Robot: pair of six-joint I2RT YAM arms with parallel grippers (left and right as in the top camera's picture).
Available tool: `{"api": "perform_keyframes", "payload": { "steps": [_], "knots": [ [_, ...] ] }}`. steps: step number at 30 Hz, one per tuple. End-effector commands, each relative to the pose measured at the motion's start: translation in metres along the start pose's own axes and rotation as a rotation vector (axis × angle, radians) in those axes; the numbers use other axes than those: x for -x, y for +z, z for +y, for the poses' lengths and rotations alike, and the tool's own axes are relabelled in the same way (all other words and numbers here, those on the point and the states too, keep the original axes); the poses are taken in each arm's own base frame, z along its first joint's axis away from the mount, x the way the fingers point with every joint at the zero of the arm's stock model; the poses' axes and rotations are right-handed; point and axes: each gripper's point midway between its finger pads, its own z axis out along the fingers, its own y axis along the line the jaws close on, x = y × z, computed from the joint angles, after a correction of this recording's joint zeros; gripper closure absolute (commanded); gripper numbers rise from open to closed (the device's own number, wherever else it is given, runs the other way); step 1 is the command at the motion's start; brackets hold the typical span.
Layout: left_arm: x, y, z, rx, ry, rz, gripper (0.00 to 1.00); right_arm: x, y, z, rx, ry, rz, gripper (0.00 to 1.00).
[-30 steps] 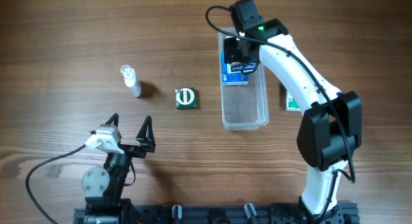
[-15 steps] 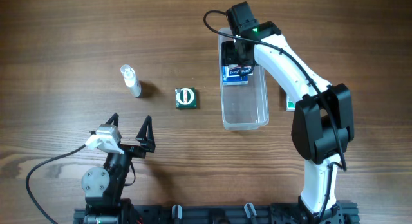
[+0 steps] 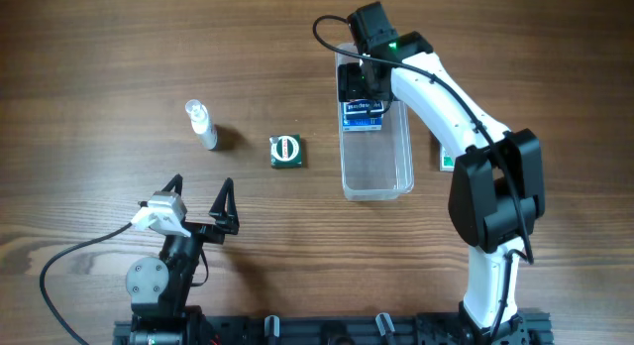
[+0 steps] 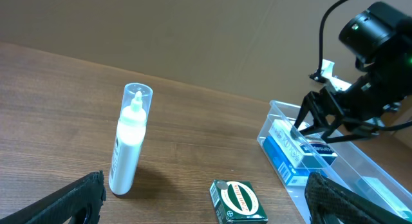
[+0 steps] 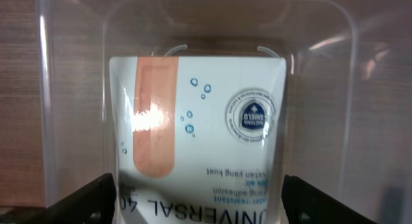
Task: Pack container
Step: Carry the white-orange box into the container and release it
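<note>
Overhead, the container [image 3: 377,167] lies lengthwise, near to far.

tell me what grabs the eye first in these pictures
The right claw hangs open over the far end of the clear container, where a blue and white box lies inside. To the left on the wooden table, a white bottle stands upright beside a small green box, with the left claw open nearer the front.

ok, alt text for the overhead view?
The right gripper hangs over the far end of a clear rectangular plastic tub, above a blue-and-white box lying inside it. Left of the tub sit a small green square box and a white bottle; the left gripper is open.
</note>
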Motion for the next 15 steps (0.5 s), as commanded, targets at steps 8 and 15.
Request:
{"api": "perform_keyframes", "payload": {
  "steps": [8, 15],
  "knots": [
    [-0.001, 0.000, 0.000, -0.003, 0.011, 0.002, 0.00, 0.021, -0.171, -0.098, -0.076, 0.040, -0.204, 0.00],
    [-0.001, 0.000, 0.000, -0.004, 0.011, 0.001, 0.00, -0.034, -0.125, -0.142, 0.024, 0.030, 0.050, 0.01]
  ]
}}
